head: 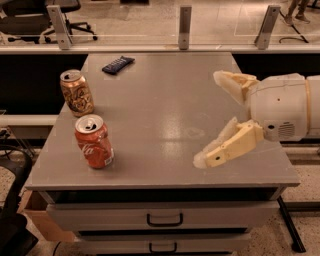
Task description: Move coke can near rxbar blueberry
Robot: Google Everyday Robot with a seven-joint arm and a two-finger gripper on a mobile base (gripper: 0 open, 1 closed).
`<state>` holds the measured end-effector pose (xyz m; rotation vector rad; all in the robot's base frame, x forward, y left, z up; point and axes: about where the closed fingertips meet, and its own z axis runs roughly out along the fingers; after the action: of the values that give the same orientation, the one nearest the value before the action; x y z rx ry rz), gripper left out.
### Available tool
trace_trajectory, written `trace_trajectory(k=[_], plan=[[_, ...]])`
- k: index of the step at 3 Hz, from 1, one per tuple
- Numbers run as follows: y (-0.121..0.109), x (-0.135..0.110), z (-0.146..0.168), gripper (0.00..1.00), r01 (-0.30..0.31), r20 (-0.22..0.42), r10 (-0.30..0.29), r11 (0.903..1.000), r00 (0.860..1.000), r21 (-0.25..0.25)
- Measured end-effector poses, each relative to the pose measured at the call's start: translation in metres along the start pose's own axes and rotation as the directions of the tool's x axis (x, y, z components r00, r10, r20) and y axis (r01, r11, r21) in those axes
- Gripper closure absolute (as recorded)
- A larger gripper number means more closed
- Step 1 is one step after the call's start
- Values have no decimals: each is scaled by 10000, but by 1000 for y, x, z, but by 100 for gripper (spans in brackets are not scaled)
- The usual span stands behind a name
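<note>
The coke can (93, 142), red-orange with white script and a silver top, stands upright near the front left of the grey table (160, 95). The rxbar blueberry (118, 64), a flat dark blue wrapper, lies at the back left of the table. My gripper (209, 119) reaches in from the right over the table's right half, open and empty, with one cream finger (229, 144) low toward the front and the other (231, 83) farther back. It is well to the right of the can.
A gold-brown patterned can (76, 93) stands upright behind the coke can near the left edge. Metal posts (185, 26) with a glass rail run behind the table. Drawers (164, 219) sit below the front edge. An office chair (35, 15) is at the back left.
</note>
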<state>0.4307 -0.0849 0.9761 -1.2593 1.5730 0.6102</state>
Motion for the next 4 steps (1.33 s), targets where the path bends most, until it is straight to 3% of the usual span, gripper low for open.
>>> trace_trajectory(k=[1, 2, 4], plan=[[5, 2, 28, 0, -77, 12, 78, 9995, 10000, -306], [12, 10, 81, 0, -182, 239, 200, 9970, 9995, -746], [17, 16, 175, 0, -364, 1755, 611, 9893, 9826, -1410]])
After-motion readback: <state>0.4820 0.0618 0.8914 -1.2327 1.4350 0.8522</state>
